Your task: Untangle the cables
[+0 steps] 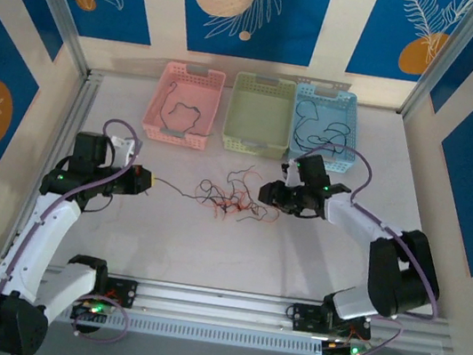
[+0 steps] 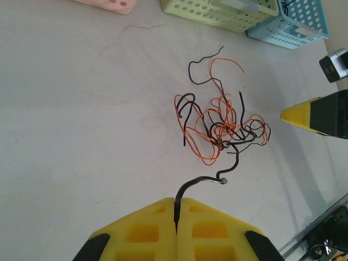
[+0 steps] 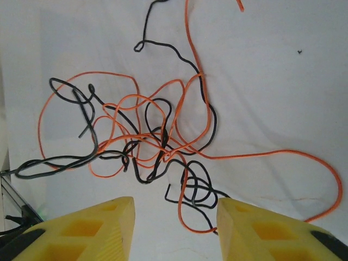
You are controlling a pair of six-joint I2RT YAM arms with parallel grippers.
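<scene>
Several cables (image 1: 231,199) lie in one knotted clump of black and orange strands on the table (image 1: 164,238) between our two grippers, so we judge the untangling to be only partly done. Our left gripper (image 2: 176,202) has its jaws pressed together on the end of one black strand (image 2: 204,182). That strand runs in a kinked line from the fingertips ahead into the near side of the clump, where its far end is lost in the knot. Our right gripper (image 3: 175,212) stands with jaws apart and nothing clamped. The clump is just ahead of its fingertips, and a small black loop crossed by an orange strand lies in the gap between them. Well beyond both grippers stand three baskets. The pink basket (image 1: 195,70) holds a single dark wire, the blue basket (image 1: 327,91) holds a few dark wires, and in the green basket (image 1: 265,81) we can make out nothing. Those wires look like the finished share. The held black strand is not yet drawn free, and the other black and orange strands in the clump have yet to be parted one by one.
</scene>
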